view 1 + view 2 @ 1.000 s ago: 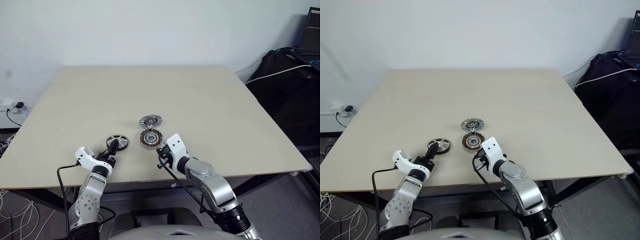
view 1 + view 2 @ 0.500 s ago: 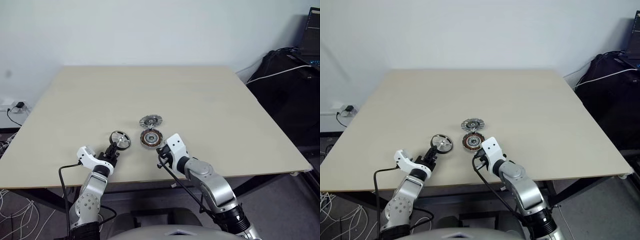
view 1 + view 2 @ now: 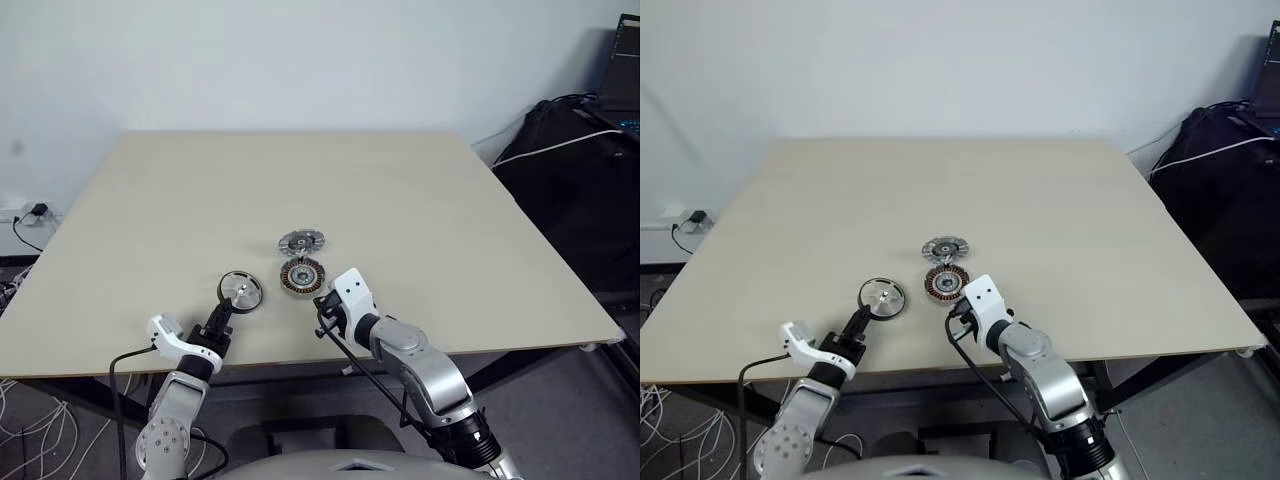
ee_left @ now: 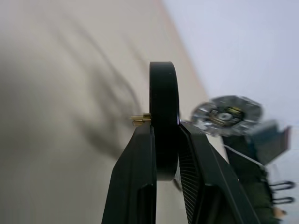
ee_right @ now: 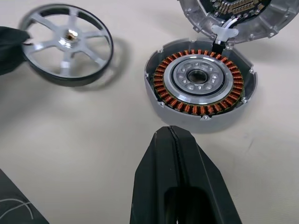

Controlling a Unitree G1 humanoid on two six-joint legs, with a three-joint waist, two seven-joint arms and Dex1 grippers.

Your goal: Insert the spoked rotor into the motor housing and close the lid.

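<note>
As the left gripper (image 3: 222, 312) pinches the spoked rotor (image 3: 240, 289) by its rim, the head view shows the disc tipped up above the tabletop (image 3: 400, 190), left of the motor housing (image 3: 301, 274); the lid (image 3: 300, 241) lies just behind the housing. The right gripper (image 3: 324, 306) waits near the housing's front edge.

In the left wrist view, the dark-rimmed rotor stands edge-on between the narrowed jaws, its brass-coloured hub pin jutting sideways. With so thin an edge hold, the smooth metal could likely swivel or slip during the carry.

In the right wrist view, the right jaws are shut and empty before the housing, where copper windings ring a silvery bearing. A tilted approach might jam the hub off-centre or scrape those coils.
</note>
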